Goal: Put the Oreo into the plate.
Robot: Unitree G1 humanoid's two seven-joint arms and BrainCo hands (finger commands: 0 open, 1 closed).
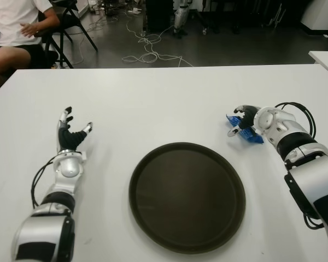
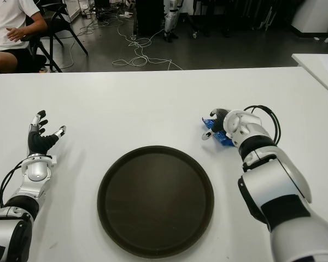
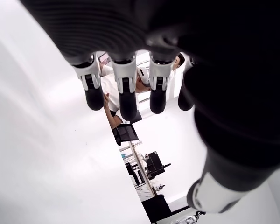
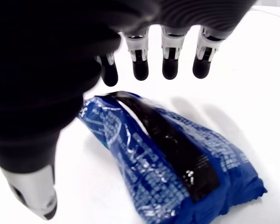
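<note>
The Oreo [image 4: 177,158], a blue foil pack, lies flat on the white table [image 1: 153,103] to the right of the plate. My right hand [image 1: 244,121] hovers directly over it. Its fingers [image 4: 170,60] are stretched out above the pack and the thumb [image 4: 35,196] stands off to one side, so nothing is grasped. In the left eye view the pack [image 1: 250,135] peeks out from under that hand. The dark round plate [image 1: 187,197] sits empty at the table's middle front. My left hand [image 1: 71,132] shows left of the plate, fingers spread, holding nothing.
A person [image 1: 13,27] in a white shirt sits beyond the table's far left corner beside black chairs [image 1: 71,22]. Cables [image 1: 147,49] trail over the floor behind the table. Another white table's corner [image 1: 325,57] shows at the far right.
</note>
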